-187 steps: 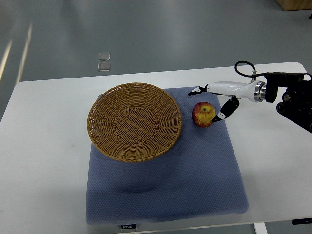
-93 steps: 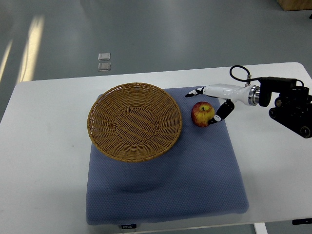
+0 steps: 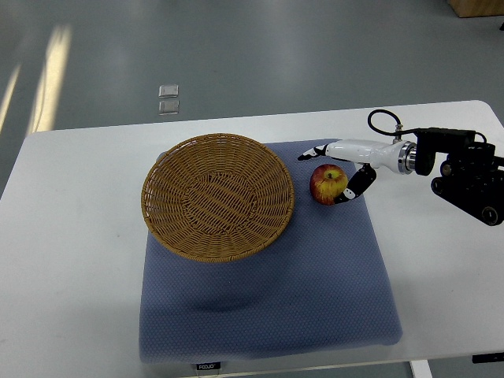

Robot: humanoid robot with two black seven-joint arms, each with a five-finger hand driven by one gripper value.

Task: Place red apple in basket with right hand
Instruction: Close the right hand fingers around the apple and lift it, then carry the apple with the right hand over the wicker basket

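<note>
A red apple [image 3: 327, 183] with a yellow patch sits on the blue mat [image 3: 268, 291], just right of the round wicker basket [image 3: 216, 195]. My right hand [image 3: 324, 174] comes in from the right edge. Its fingers are spread around the apple, the upper fingers [image 3: 312, 151] past its far side and the thumb [image 3: 352, 186] at its right side. The hand is open and the apple rests on the mat. The basket holds nothing. The left arm is out of view.
The white table [image 3: 71, 260] carries the mat and basket. My right arm's black wrist housing [image 3: 468, 177] and a black cable loop [image 3: 382, 120] lie over the table's right side. Two small clear squares [image 3: 168, 98] lie on the grey floor beyond the table.
My right hand has moved a little to the left, closing in around the apple. The apple and the basket have not moved.
</note>
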